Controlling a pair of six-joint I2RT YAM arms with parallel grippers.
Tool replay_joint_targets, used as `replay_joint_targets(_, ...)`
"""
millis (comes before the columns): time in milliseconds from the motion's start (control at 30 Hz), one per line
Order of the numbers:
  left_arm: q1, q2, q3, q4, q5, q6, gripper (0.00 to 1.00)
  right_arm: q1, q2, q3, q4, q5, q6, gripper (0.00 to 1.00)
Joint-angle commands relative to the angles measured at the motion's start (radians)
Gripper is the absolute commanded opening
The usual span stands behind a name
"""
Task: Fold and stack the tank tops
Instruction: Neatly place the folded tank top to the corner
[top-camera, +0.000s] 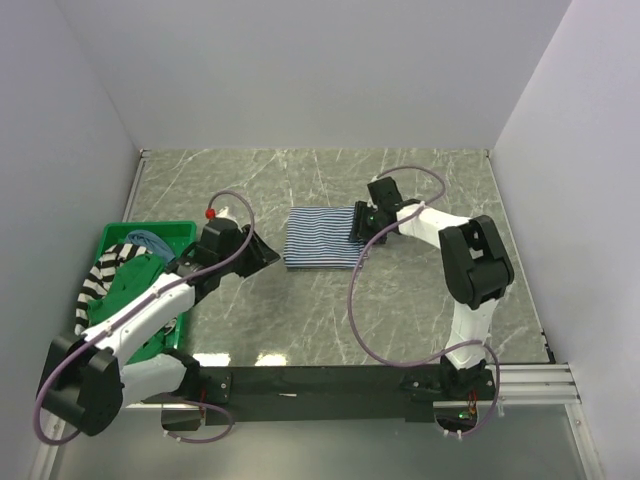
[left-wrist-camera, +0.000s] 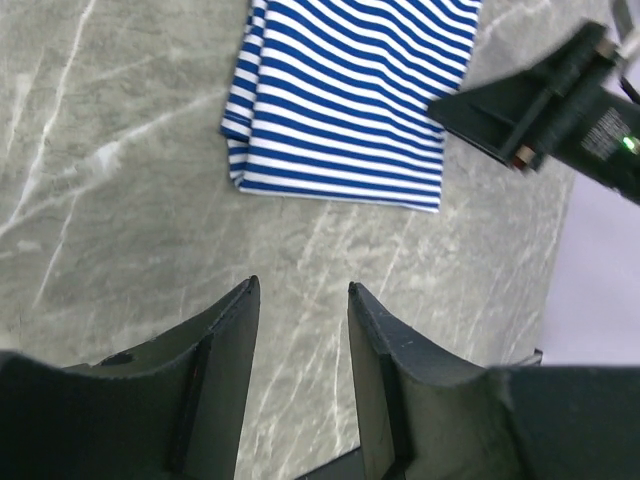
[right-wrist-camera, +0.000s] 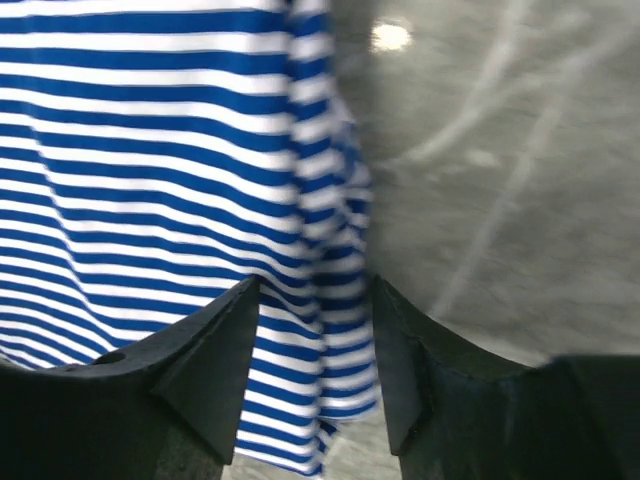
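Observation:
The thin navy-white striped tank top (top-camera: 318, 238) lies folded into a flat rectangle on the grey marble table. In the left wrist view it (left-wrist-camera: 350, 100) lies ahead of my left gripper (left-wrist-camera: 302, 285), which is open and empty over bare table just left of it (top-camera: 268, 252). My right gripper (top-camera: 358, 228) is open, its jaws either side of the top's right edge (right-wrist-camera: 315, 285) and hovering over the striped cloth (right-wrist-camera: 150, 150). The bold black-white striped top (top-camera: 100, 278), the green top (top-camera: 135, 282) and the dusty blue top (top-camera: 150, 238) lie heaped in the bin.
The rigid green plastic bin (top-camera: 150, 226) stands at the table's left edge beside my left arm. White walls close in the table on three sides. A purple cable (top-camera: 352, 310) loops over the table near my right arm. My right gripper also shows in the left wrist view (left-wrist-camera: 530, 110).

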Motion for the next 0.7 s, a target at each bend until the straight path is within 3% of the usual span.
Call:
replay_joint_targets(0, -0.004, -0.069, 0.001, -0.031, 0.043, 0.037, 0.46, 0.055, 0.045, 0.067, -0.041, 0.012, -0.018, 0.56)
replay_joint_targets(167, -0.004, -0.112, 0.036, -0.078, 0.063, 0.066, 0.47, 0.058, 0.108, 0.121, -0.105, 0.061, -0.023, 0.34)
replay_joint_targets(200, -0.004, -0.123, 0.041, -0.093, 0.066, 0.069, 0.46, 0.047, 0.112, 0.134, -0.116, 0.073, -0.028, 0.21)
replay_joint_targets(300, -0.002, -0.143, 0.060, -0.120, 0.075, 0.086, 0.47, 0.012, 0.128, 0.190, -0.171, 0.121, -0.051, 0.00)
replay_joint_targets(467, -0.002, -0.146, 0.100, -0.155, 0.087, 0.129, 0.47, -0.118, 0.170, 0.341, -0.291, 0.239, -0.139, 0.00)
replay_joint_targets(667, -0.001, -0.124, 0.122, -0.181, 0.107, 0.165, 0.46, -0.308, 0.324, 0.682, -0.437, 0.293, -0.212, 0.00)
